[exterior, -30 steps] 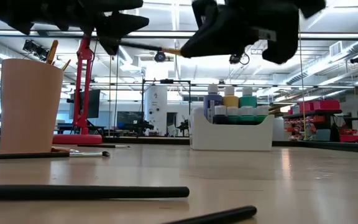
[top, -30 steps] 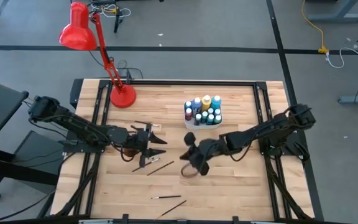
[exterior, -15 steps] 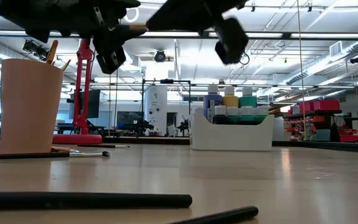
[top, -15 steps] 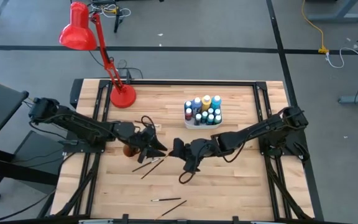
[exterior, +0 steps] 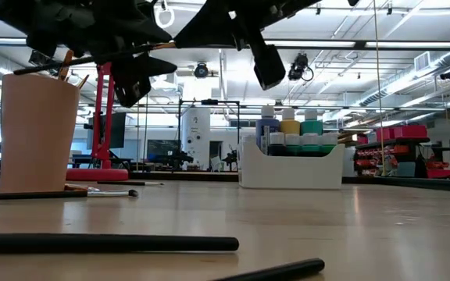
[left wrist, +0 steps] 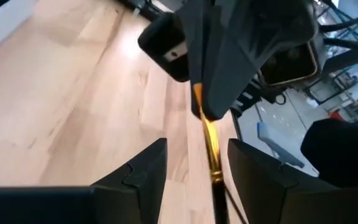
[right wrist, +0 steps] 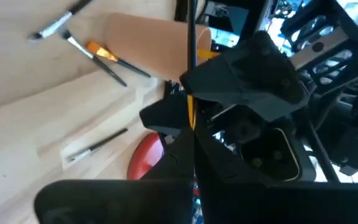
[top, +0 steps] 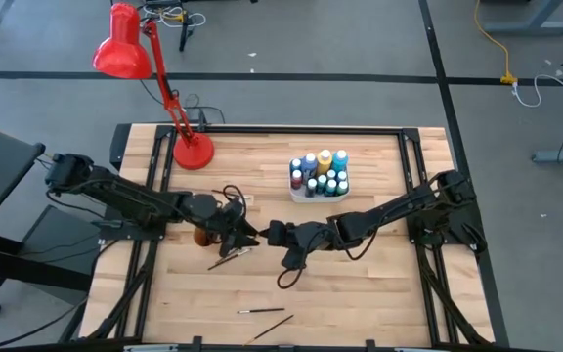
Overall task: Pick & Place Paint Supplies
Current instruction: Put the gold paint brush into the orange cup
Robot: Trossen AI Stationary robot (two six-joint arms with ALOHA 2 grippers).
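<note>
The small coloured paint bottles (top: 320,173) are already gathered in the white rectangular tray (top: 304,194), while several thin dark-handled paintbrushes (top: 265,312) are left on the wooden counter (top: 379,293). One gold-ferruled brush (left wrist: 210,146) is pinched by the closed right end effector (top: 283,236) and presented between the spread fingers (left wrist: 143,171) of the left end effector (top: 245,235), beside the orange cup (exterior: 37,131).

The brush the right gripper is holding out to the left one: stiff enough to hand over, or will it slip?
Probably stiff: the paintbrush runs straight out of the right gripper without sagging. It looks thin, so likely light. The narrow, glossy shaft may pivot or slip unless the left gripper's open jaws close squarely.
</note>
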